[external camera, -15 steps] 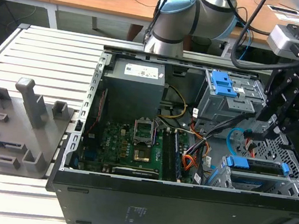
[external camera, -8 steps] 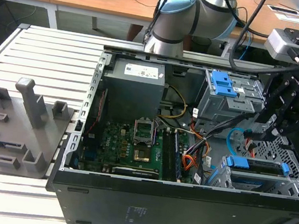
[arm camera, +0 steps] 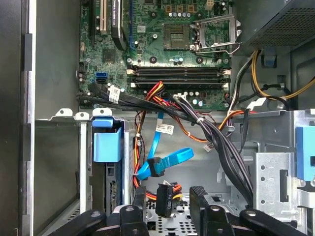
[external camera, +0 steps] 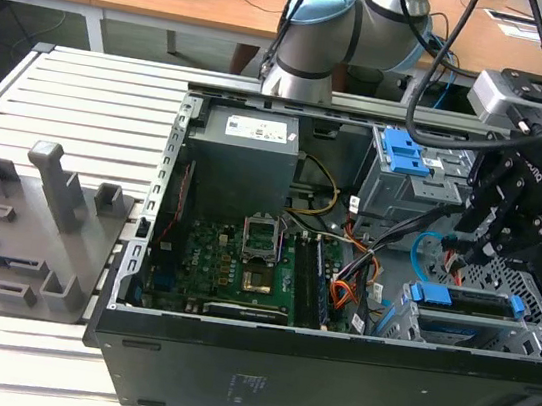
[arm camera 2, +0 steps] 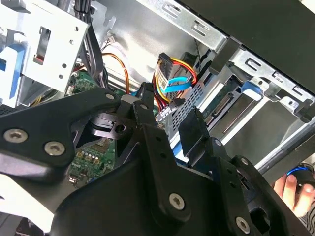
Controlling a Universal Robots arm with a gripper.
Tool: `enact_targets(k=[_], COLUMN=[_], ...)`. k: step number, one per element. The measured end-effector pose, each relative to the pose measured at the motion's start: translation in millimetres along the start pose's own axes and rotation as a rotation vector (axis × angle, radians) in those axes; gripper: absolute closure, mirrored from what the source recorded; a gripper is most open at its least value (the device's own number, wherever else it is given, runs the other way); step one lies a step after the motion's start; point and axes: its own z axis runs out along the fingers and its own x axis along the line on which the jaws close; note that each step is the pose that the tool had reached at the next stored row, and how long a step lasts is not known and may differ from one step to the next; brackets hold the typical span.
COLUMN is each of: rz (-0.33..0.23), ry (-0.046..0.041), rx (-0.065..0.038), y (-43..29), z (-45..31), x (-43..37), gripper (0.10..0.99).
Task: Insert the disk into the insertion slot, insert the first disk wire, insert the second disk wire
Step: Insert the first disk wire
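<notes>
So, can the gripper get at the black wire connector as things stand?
Probably yes: the black wire connector lies right ahead of the open gripper, nothing between; the blue cable hangs close.

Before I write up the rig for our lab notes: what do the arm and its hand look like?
The arm has silver-grey rounded joints with light blue caps, and black cables loop along it. The hand is matte black, built of flat jointed links fastened with silver screws, and it ends in two slim black fingers.
</notes>
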Motion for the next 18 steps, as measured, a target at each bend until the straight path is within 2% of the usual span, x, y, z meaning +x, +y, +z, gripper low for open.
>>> enact_targets(k=[3, 7, 9, 15, 18], rz=[0.0, 0.0, 0.0, 0.0, 0.0], ry=[0.0015, 0.0036, 0.0045, 0.0075, 0.0075], rx=[0.0, 0.0, 0.0, 0.0, 0.0], y=[0.0, 0.0, 0.0, 0.0, -0.1], z=[0.1, 0.1, 0.1, 0.1, 0.1], x=[0.0, 0.0, 0.0, 0.0, 2.6], gripper=[0.624, 0.871, 0.906, 0.906, 0.906])
